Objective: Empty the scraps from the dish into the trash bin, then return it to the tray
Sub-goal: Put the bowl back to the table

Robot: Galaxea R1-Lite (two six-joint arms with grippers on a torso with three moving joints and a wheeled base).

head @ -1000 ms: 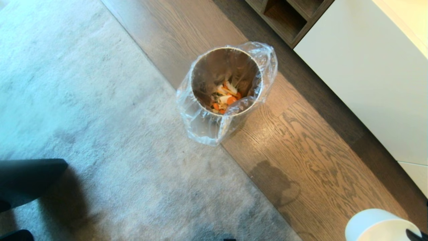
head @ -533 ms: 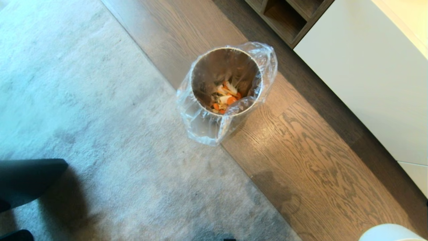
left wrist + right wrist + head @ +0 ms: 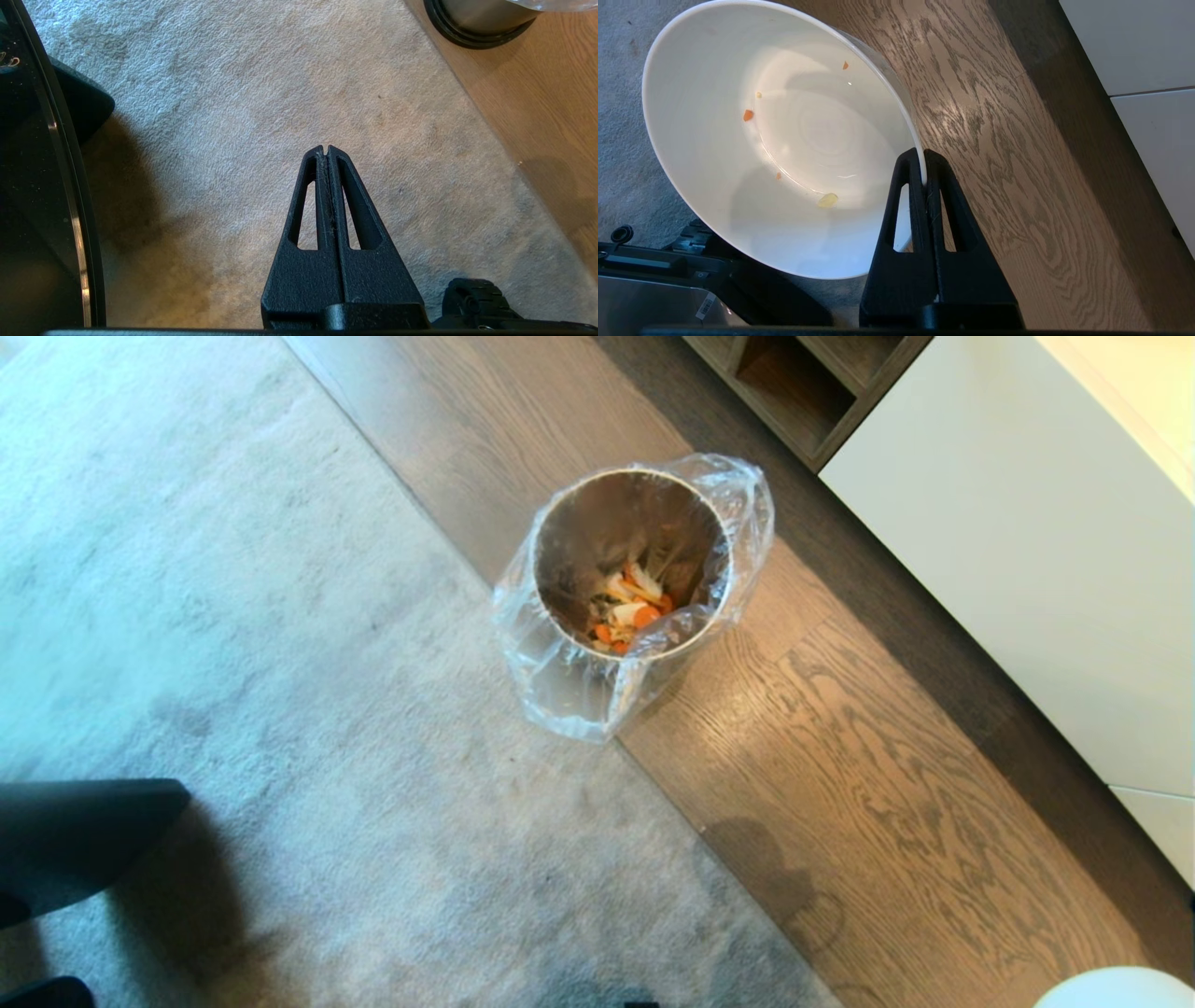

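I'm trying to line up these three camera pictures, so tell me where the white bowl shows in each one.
Head view: only a sliver of the dish at the bottom right corner.
Left wrist view: not in it.
Right wrist view: the dish fills the left half, its rim clamped in the right pincer.
Shared landmark: the edge where the grey carpet meets the wood floor.

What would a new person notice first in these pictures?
First, the trash bin on the wooden floor at the carpet's edge, with orange and pale scraps at its bottom. Next, the white dish, nearly empty, with only a few bits inside, its rim pinched by the right hand.
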